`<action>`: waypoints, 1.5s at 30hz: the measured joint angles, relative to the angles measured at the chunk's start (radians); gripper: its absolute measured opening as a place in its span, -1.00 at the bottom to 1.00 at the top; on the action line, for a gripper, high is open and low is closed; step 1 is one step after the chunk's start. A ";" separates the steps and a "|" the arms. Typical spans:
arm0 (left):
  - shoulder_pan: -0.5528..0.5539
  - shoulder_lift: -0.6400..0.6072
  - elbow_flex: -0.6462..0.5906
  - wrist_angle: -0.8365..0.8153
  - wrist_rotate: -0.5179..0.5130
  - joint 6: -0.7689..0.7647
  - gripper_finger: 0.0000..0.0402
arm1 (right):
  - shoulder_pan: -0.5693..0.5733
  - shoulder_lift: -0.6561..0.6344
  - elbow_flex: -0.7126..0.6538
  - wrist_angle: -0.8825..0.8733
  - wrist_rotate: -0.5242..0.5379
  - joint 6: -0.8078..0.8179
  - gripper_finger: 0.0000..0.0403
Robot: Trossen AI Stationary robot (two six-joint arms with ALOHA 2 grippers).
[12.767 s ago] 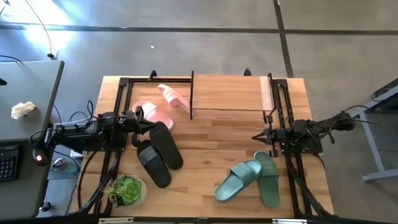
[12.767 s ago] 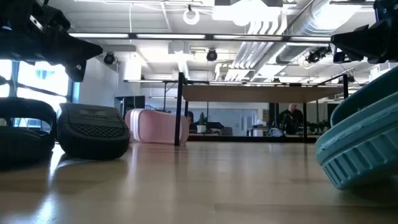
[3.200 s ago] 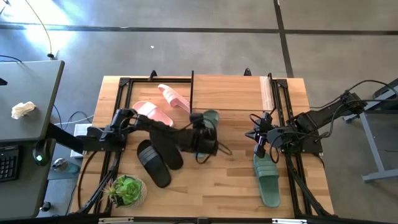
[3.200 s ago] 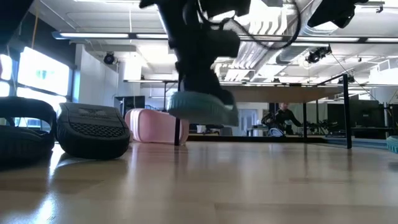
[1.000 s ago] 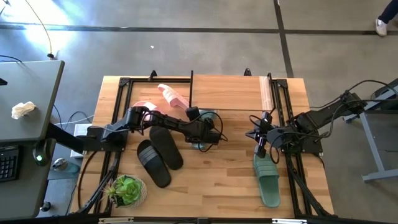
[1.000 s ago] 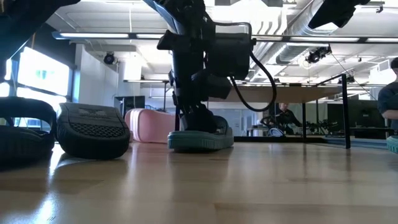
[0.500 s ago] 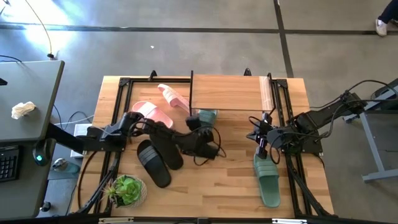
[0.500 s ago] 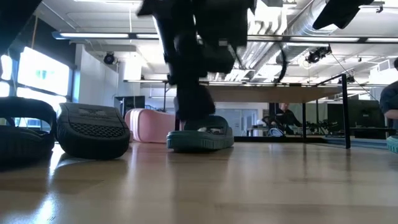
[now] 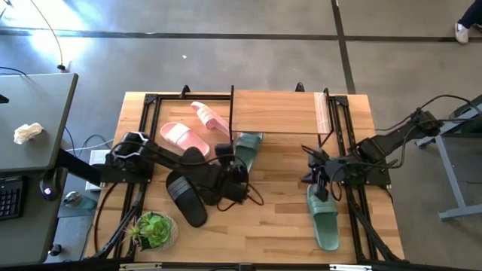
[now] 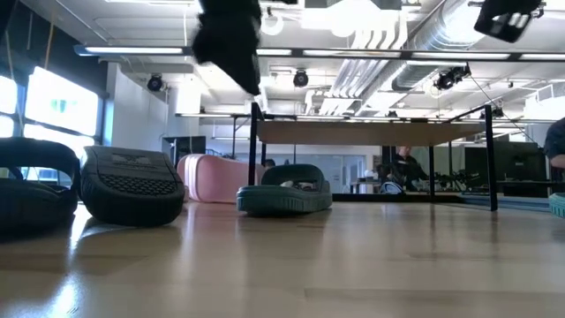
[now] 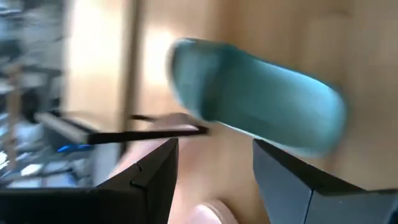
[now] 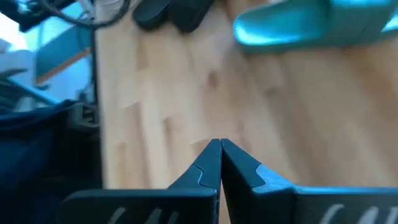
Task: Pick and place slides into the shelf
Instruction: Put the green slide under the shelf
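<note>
Left hand (image 11: 214, 168) gapes near blurred green slide (image 11: 261, 109), shelf (image 9: 275, 113) half-hiding it.

Your left arm reaches from its mount at the left edge of the bench toward the middle, forearm low and nearly level. Its left gripper (image 9: 236, 167) sits near the bench's centre, pointing down and to the right. In the left wrist view the two dark fingers (image 11: 155, 180) stand well apart with nothing between them. Your right arm stays folded by its mount on the right side, and the right gripper (image 9: 315, 175) points left toward the bench's middle. In the right wrist view its fingertips (image 12: 211, 163) meet, pressed together and holding nothing.
</note>
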 joint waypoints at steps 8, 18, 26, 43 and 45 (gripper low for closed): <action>-0.019 -0.078 -0.164 0.382 0.720 0.418 -0.05 | 0.187 0.000 0.001 -0.001 -0.026 0.353 -1.00; 0.041 -0.085 -0.200 0.478 1.119 0.603 -0.24 | 0.357 0.052 0.003 -0.030 0.034 0.676 -1.00; 0.156 -0.085 -0.200 0.412 1.292 0.599 -0.41 | 0.416 0.287 0.191 -0.353 0.025 0.738 -1.00; 0.187 -0.169 -0.202 0.515 0.972 0.525 -0.53 | 0.503 0.791 0.548 -0.791 -0.084 0.719 -1.00; 0.187 -0.200 -0.202 0.517 0.951 0.524 -0.55 | 0.504 0.816 0.545 -0.787 -0.126 0.732 -1.00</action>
